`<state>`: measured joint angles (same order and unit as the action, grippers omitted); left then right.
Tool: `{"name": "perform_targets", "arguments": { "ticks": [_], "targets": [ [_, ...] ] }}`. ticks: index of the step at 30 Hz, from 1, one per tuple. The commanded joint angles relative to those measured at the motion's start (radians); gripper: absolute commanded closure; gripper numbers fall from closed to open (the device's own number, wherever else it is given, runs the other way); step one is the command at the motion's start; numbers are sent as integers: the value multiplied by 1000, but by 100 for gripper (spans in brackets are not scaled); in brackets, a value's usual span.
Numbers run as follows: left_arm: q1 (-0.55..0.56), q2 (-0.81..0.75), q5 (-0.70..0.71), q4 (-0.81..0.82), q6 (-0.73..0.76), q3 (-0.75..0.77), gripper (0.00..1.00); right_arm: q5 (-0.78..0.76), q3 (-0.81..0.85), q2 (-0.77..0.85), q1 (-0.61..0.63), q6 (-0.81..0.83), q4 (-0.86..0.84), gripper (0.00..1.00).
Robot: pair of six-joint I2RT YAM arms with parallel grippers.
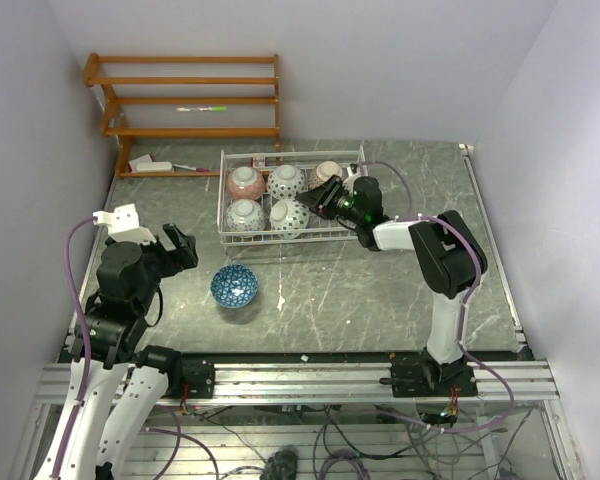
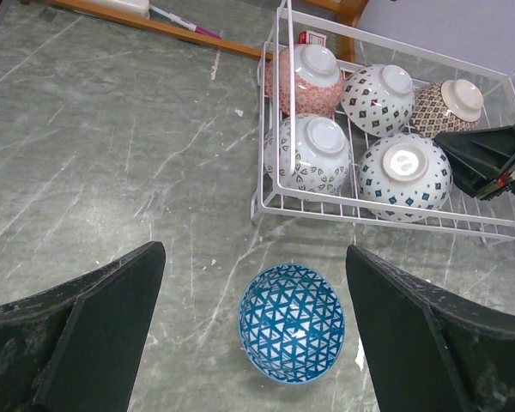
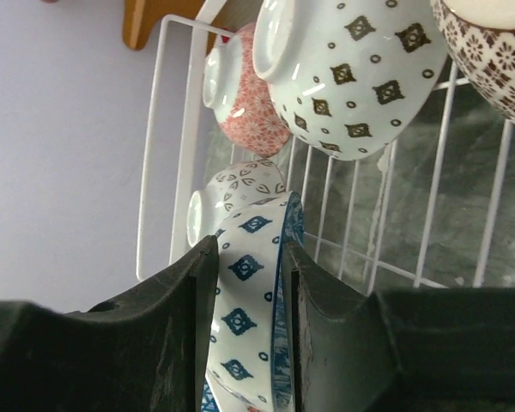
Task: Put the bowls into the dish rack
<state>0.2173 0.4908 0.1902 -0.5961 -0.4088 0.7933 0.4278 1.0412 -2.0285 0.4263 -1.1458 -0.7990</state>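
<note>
Pinching the rim of the white, blue-diamond ceramic bowl [image 3: 245,326], the right gripper [image 3: 249,257] holds it foot-up in the white wire dish rack [image 1: 221,205], probably to match its four upturned neighbours [image 1: 245,183]. To the left of the rack, the left gripper [image 2: 256,249] hangs wide open beside the blue triangle-patterned bowl [image 2: 292,322], apparently ready to take it.

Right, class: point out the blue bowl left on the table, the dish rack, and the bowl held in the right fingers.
blue bowl [image 2: 292,322]: left wrist view, patterned inside.
dish rack [image 2: 259,210]: left wrist view, near-left corner wire.
held bowl [image 3: 240,322]: right wrist view, outer wall between the fingers [image 3: 154,343].
</note>
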Motion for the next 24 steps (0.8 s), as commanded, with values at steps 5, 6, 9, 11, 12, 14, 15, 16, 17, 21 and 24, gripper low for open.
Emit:
{"name": "perform_targets", "arguments": {
  "ticks": [5,6,9,11,12,14,15,16,17,21,24],
  "targets": [
    [-13,-6,-9,13,-2,-3,2,-111,68,68,15,208,388,43],
    [-13,-6,-9,13,-2,-3,2,-127,82,69,16,228,421,36],
    [-13,-8,-9,13,-2,-2,3,-153,119,73,17,267,494,29],
    [-13,-8,-8,13,-2,-2,2,-152,132,72,17,281,513,29],
    [-13,-9,-8,13,-2,-2,2,-153,137,72,17,289,517,29],
    [-13,-9,-7,12,-2,-3,2,-159,144,76,18,305,529,29],
    [-13,-11,-7,13,-3,-3,2,-168,147,81,20,315,537,28],
    [-13,-12,-6,13,-4,-3,2,-179,152,86,23,326,550,27],
    [-13,-12,-6,13,-4,-3,2,-192,158,93,25,341,563,26],
    [-13,-9,-6,13,-2,-2,2,-260,179,141,45,408,632,23],
    [-13,-10,-6,12,-2,-2,2,-358,202,198,87,486,697,21]
  ]
}}
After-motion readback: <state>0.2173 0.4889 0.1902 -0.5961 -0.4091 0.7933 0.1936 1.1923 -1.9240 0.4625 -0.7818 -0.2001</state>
